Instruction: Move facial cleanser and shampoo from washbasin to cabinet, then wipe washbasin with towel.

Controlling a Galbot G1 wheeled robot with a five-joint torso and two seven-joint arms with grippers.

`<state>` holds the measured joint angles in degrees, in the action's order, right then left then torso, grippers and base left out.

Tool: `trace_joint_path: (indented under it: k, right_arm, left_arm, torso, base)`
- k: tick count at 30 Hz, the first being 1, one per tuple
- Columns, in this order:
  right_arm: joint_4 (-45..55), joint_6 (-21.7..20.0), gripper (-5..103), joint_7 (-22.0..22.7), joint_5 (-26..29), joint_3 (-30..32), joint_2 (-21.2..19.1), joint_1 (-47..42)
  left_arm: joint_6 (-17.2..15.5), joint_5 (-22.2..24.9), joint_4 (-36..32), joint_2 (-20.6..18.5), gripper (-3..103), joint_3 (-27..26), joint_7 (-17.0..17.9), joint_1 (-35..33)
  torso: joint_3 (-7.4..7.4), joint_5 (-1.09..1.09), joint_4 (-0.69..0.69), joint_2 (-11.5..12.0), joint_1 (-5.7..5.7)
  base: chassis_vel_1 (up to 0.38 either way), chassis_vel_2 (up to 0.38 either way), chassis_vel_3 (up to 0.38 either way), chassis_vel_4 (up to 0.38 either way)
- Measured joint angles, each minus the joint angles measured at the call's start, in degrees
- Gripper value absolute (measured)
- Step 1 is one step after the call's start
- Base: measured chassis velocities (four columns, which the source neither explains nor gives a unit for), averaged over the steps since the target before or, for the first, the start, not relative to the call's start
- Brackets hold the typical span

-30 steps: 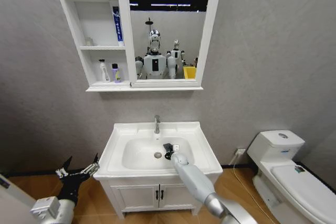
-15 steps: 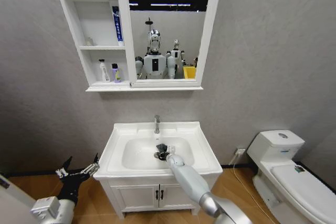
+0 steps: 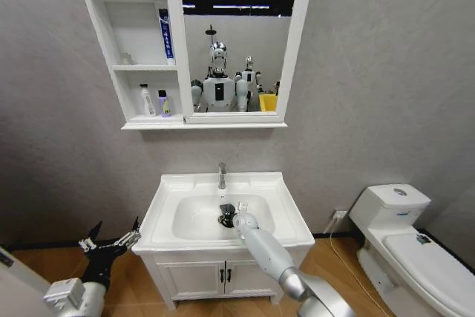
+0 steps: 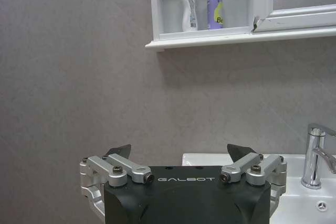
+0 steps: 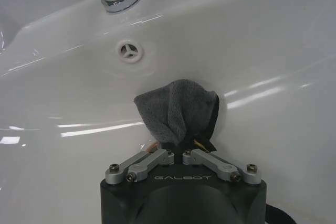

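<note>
The towel (image 5: 176, 109), clamped in the right gripper (image 3: 231, 215), has slid from right of the drain to over it, centre of the washbasin (image 3: 286, 202): wiping is going on. Both bottles (image 3: 155, 101) stand in the cabinet (image 3: 104, 35), upper left. The left gripper (image 3: 111, 241) hangs wide, lower left.

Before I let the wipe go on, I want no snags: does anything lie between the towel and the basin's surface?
Nothing visible does. The right gripper is shut on the towel inside the washbasin bowl, by the drain; the bottles stand on the cabinet shelf. The left gripper hangs open beside the vanity.
</note>
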<state>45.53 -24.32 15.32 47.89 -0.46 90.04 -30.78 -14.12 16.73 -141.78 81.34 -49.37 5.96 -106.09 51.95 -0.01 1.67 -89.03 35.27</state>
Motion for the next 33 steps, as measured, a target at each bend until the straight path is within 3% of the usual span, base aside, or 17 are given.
trace_joint_path:
  k: [9, 21, 29, 33]
  right_arm:
    - [-1.1, 0.9, 2, -2.3, -2.1, -0.6, 1.4, 0.2]
    - [-2.7, 1.6, 2, -1.9, -1.8, -0.5, 2.2, 0.7]
    - [0.6, 1.1, 2, 1.6, -1.1, -0.3, -2.1, 0.0]
    - [0.6, 1.1, 2, 1.3, -1.0, -0.2, -2.7, 0.0]
  left_arm:
    - [0.0, 0.0, 0.0, 0.0, 100, 0.0, 0.0, 0.0]
    - [0.0, 0.0, 0.0, 0.0, 100, 0.0, 0.0, 0.0]
    - [0.0, 0.0, 0.0, 0.0, 100, 0.0, 0.0, 0.0]
    - [0.0, 0.0, 0.0, 0.0, 100, 0.0, 0.0, 0.0]
  torso:
    - [0.00, 0.00, -0.01, 0.0, 0.00]
    - [0.00, 0.01, -0.01, 0.0, 0.00]
    - [0.00, 0.01, 0.01, 0.0, 0.00]
    - [0.00, 0.01, 0.00, 0.0, 0.00]
  base:
    - [0.000, 0.000, 0.000, 0.000]
    - [0.000, 0.000, 0.000, 0.000]
    - [0.000, 0.000, 0.000, 0.000]
    - [0.000, 0.000, 0.000, 0.000]
